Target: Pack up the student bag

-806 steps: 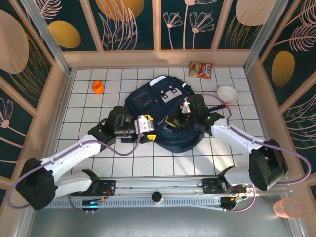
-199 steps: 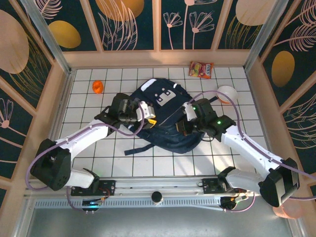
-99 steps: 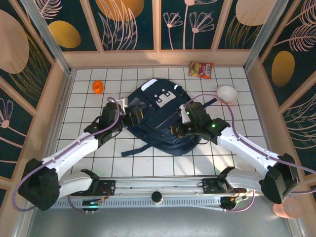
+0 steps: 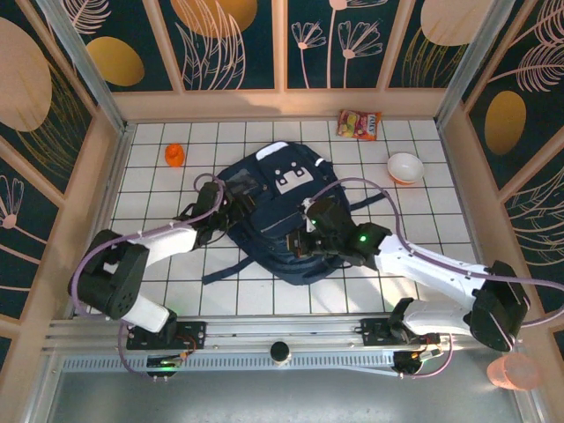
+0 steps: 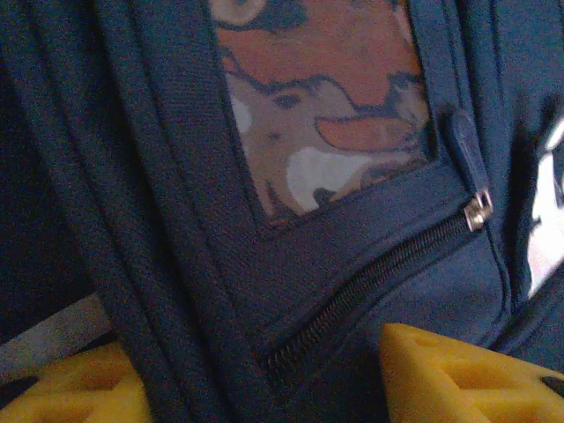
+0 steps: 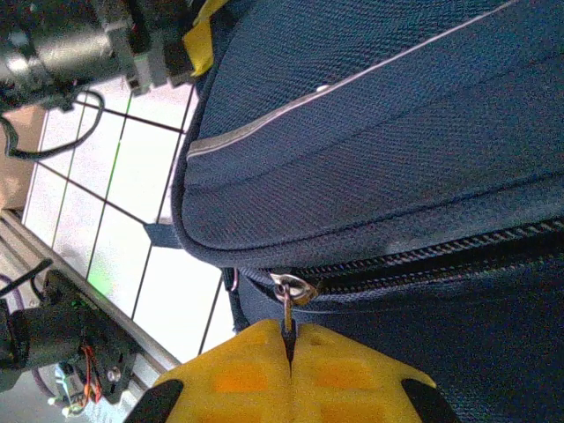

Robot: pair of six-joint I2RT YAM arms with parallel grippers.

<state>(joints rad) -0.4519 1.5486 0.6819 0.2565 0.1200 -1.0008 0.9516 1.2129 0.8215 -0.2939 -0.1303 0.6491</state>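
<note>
Dragged slightly nearer, bag (image 4: 269, 225) lies mid-tabletop (image 4: 264, 295). Right pincer (image 6: 289, 339) has tracked left, pressed together on the zipper pull (image 6: 287, 300), likely to run the zip. Left pincer (image 5: 256, 379), spread, straddles the bag's side, probably bracing it.

Bright and even from above, murky at your left wrist.

Your top view is well lit and sharp across the white tiled table (image 4: 264, 295), with only soft, short shadows hugging the student bag (image 4: 273, 220) and the arms. Your left wrist picture is dim and blurred: the fabric sits too close, grainy and smeared, and the yellow fingertips (image 5: 458, 379) are out of focus. Your right wrist picture is crisp on the weave and the zip pull (image 6: 286, 295), but the tiles behind it glare almost to white.
</note>
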